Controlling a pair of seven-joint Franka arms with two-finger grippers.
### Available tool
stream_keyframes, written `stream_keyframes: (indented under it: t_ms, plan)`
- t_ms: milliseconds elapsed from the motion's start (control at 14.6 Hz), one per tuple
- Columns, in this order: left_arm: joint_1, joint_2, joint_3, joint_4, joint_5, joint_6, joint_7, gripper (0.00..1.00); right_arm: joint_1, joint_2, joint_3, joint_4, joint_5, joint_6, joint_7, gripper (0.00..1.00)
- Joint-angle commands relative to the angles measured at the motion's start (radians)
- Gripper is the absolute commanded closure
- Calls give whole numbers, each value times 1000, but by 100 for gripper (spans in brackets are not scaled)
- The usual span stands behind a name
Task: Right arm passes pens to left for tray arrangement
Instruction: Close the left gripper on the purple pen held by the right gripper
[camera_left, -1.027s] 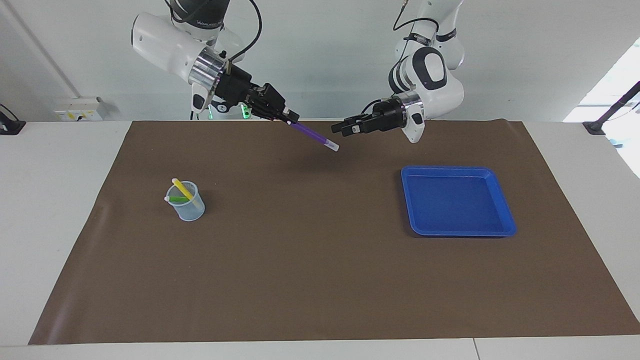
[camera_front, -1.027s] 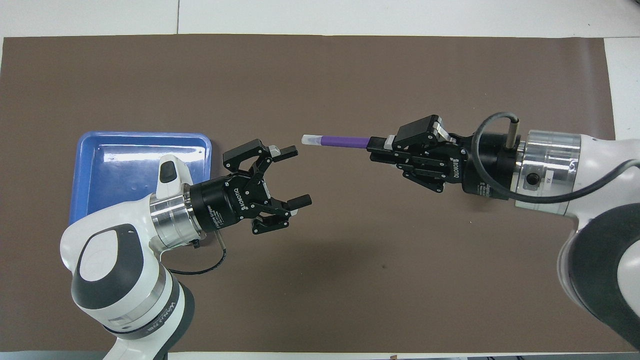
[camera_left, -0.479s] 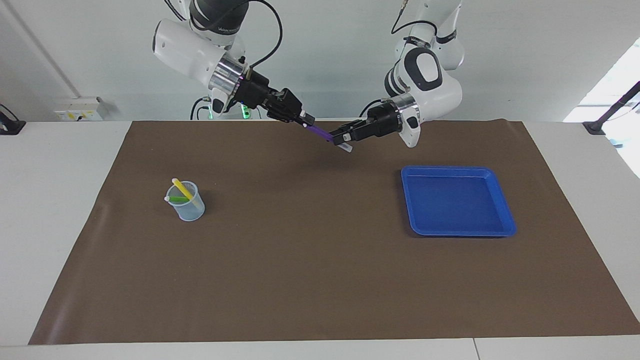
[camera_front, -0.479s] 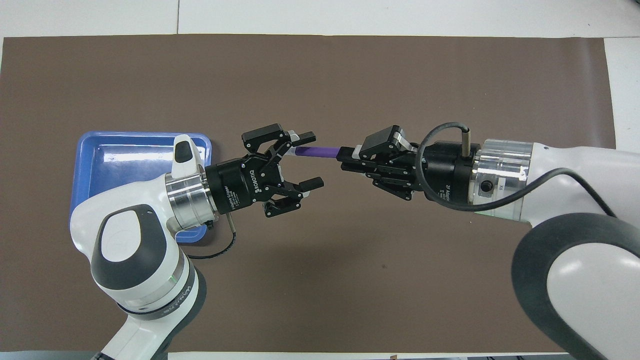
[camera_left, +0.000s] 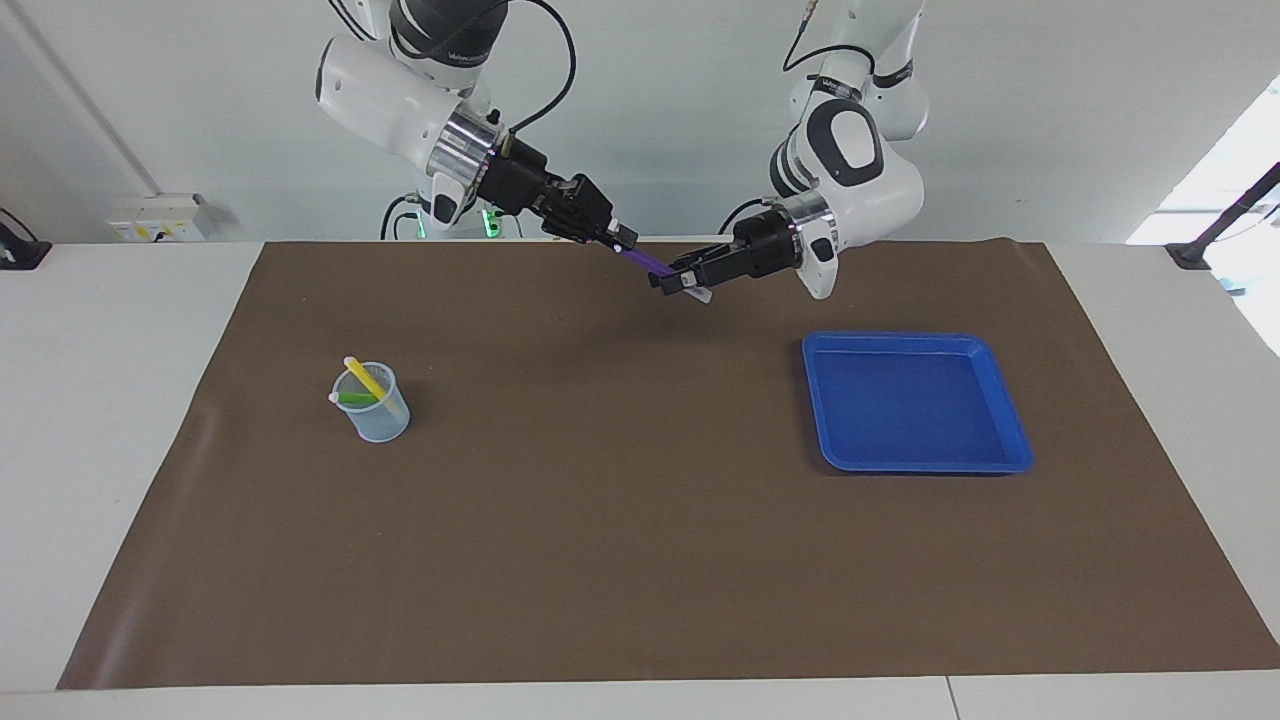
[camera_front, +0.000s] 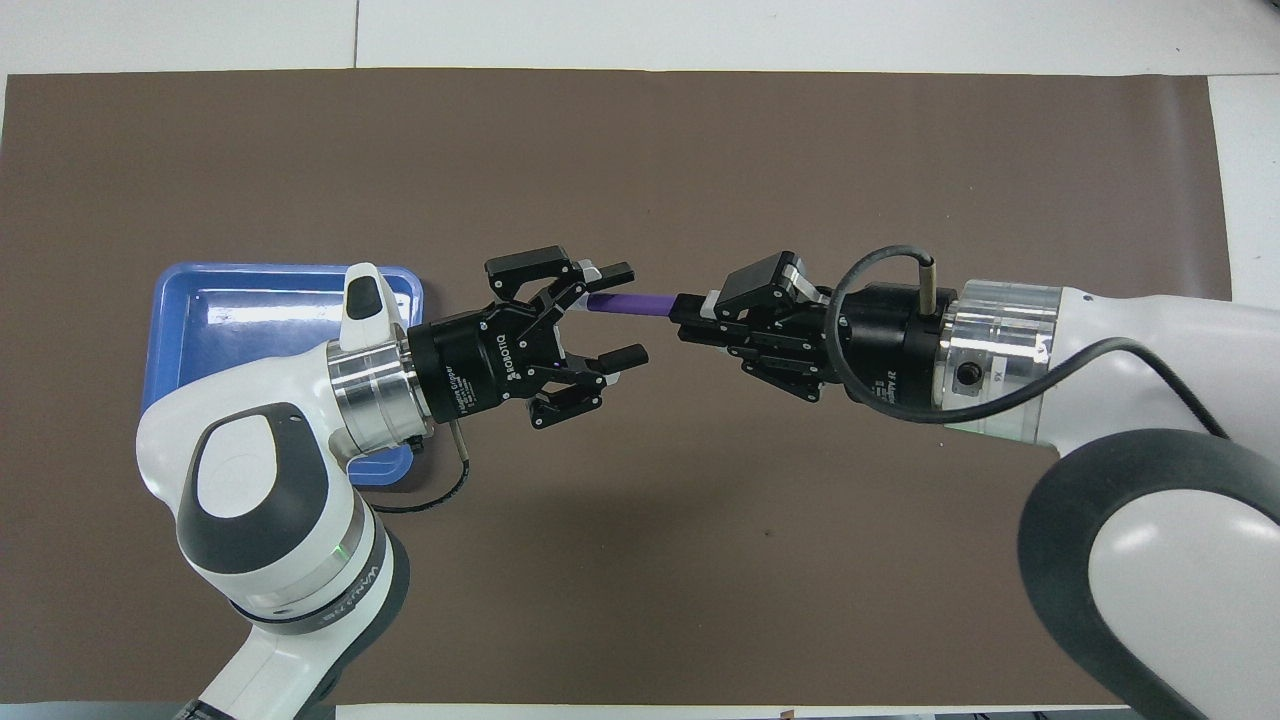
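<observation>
Both arms raised over the brown mat (camera_left: 640, 520), grippers meeting above its robot-side middle. Right gripper (camera_front: 690, 318) clamped tight on one end of the purple pen (camera_front: 632, 303), pen sloping down toward the left arm. Left gripper (camera_front: 622, 312) has its fingers apart with a clear gap, the pen's pale-tipped end lying between them by the upper finger; contact cannot be told. Yellow pen (camera_left: 364, 378) and green pen (camera_left: 354, 398) stand in the clear cup (camera_left: 375, 408) toward the right arm's end. Blue tray (camera_left: 1000, 400) lies toward the left arm's end.
</observation>
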Motion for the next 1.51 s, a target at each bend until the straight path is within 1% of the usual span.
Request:
stream_keyframes:
  t_ms: [0,274,479,616,753,890,1095,1369,1437]
  plan:
    - [14,-8,-1,6,18,-16,-48,32,-2,-2,3,-3,20,13,11,100]
    - [23,-21,4,4,18,-22,-82,38,-2,-2,3,-5,10,13,14,100]
    - [21,-33,5,3,20,-14,-102,39,0,-4,3,-9,5,13,14,100]
    - [20,-33,4,0,21,-9,-101,46,0,-5,3,-16,-1,13,13,100]
    - [21,-34,5,-4,23,-17,-102,56,0,-8,3,-28,-13,13,13,100]
    - [20,-36,4,-5,23,-13,-101,63,0,-10,3,-29,-30,13,13,100]
    - [20,-36,4,-10,23,-9,-101,71,0,-10,3,-31,-32,13,13,100]
    - [6,-45,-2,-27,23,35,-91,71,0,-10,3,-29,-37,13,14,100]
    - [8,-45,-2,-27,23,27,-91,75,0,-10,3,-31,-37,13,14,100]
